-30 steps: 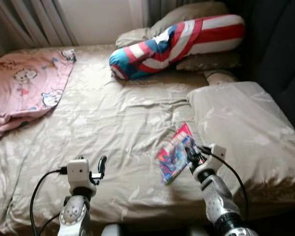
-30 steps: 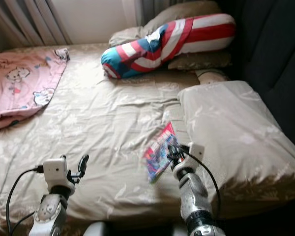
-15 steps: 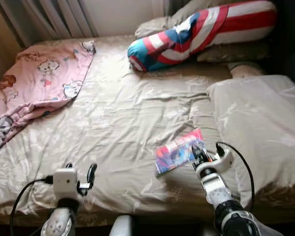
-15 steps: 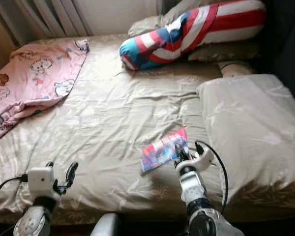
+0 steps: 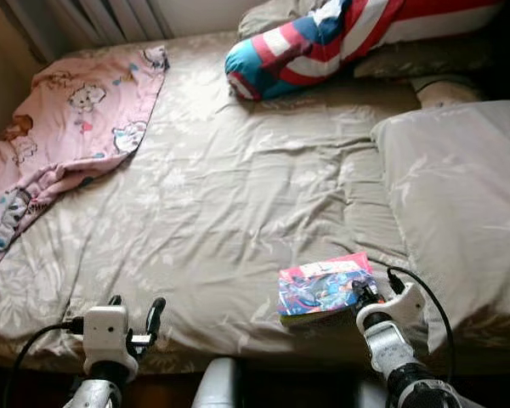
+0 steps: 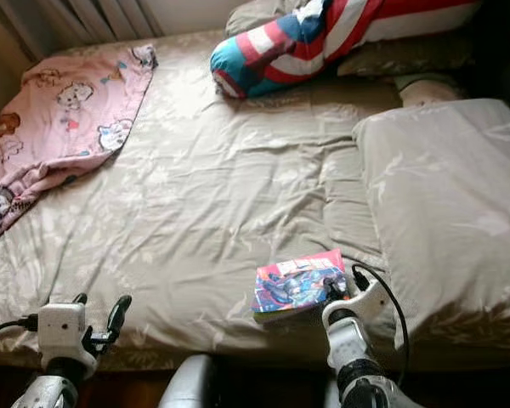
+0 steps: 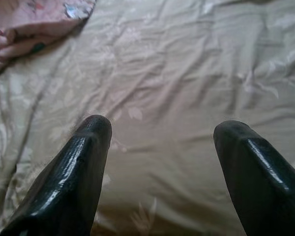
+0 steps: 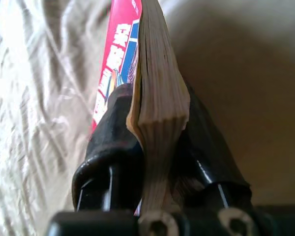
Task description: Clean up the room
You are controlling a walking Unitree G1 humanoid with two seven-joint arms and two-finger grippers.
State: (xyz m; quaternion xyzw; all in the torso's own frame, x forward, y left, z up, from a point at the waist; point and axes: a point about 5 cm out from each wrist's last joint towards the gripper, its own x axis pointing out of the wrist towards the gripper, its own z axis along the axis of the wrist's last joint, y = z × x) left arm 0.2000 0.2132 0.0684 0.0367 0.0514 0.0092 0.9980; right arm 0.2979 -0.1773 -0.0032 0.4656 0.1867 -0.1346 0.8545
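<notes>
Book (image 5: 325, 287) now flatter, over bed (image 5: 238, 195)

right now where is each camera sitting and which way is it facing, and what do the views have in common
Left eye view: on the head, looking down at the bed; both arms show, right gripper gripping the comic book, left gripper over the near edge.
Right eye view: same head, same scene, with the pink blanket and striped pillow.
Left wrist view: looks along two spread black fingers at the sheet.
Right wrist view: looks along fingers clamped on the book's page edge.
Shared: both eyes and the right wrist show the book.
</notes>
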